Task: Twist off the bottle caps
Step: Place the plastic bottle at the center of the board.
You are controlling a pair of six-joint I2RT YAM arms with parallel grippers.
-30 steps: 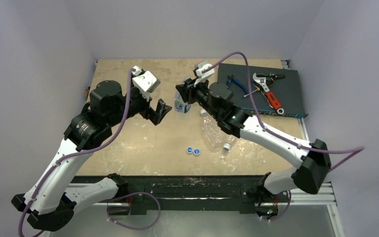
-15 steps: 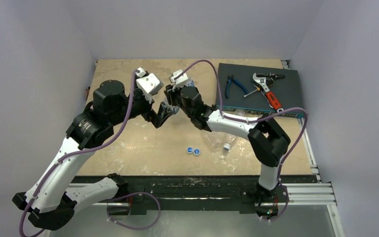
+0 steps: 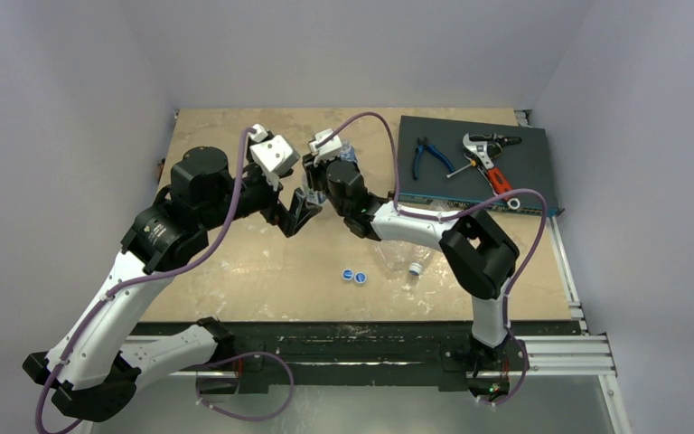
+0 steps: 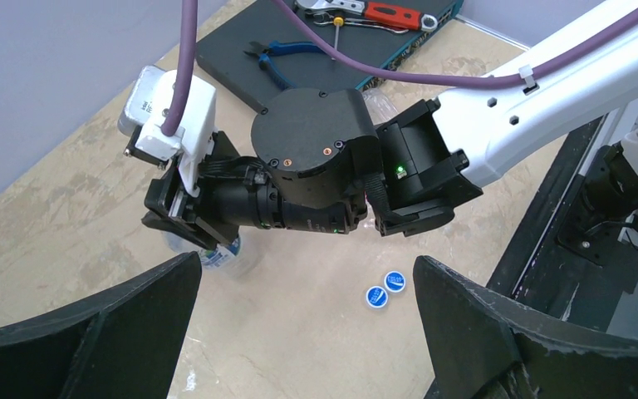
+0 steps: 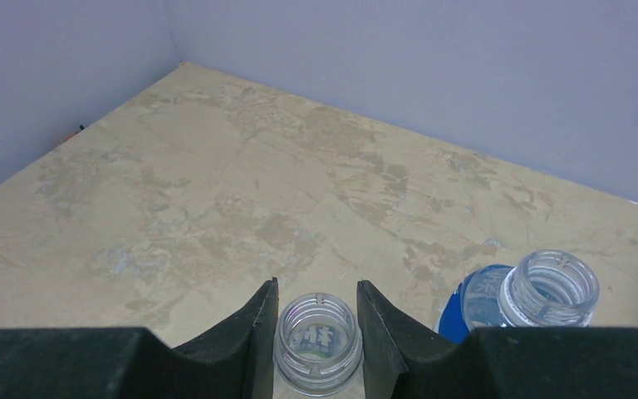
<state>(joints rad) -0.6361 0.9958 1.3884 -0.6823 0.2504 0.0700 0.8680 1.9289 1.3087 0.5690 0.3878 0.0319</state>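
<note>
Threads on an open bottle mouth fill the bottom of the right wrist view. There the right gripper (image 5: 316, 309) is clamped on the neck of a small clear plastic bottle (image 5: 316, 339), with one of its black fingers (image 5: 253, 337) pressed against each side. Just to the right in that view stands a second clear bottle (image 5: 548, 291) with a blue label. Its mouth is open too, and it rests on the mottled tan tabletop (image 5: 216, 191).

The left wrist view gives the same grip from outside. The right gripper (image 4: 184, 226) points down and to the left, and the small clear plastic bottle (image 4: 218, 258) shows below its jaws as a patch of clear body and blue-green label. Whether its base rests on the tabletop cannot be told. At the bottom of this view the left gripper (image 4: 303, 274) stands wide apart and holds nothing. Past it, two round blue caps (image 4: 385, 288) with white marks lie side by side on the tabletop. At the far end sits a dark flat box (image 4: 233, 50) carrying blue-handled pliers (image 4: 274, 60) and a red-handled wrench (image 4: 374, 12).

From above, the left gripper (image 3: 294, 212) and right gripper (image 3: 312, 187) meet near the table's middle, the left just beside the held bottle. The blue caps (image 3: 354, 276) lie apart from both, toward the near edge. Only this view shows a crinkled clear bottle (image 3: 390, 255) on its side under the right forearm, with a white cap (image 3: 413, 268) at its near end.
</note>
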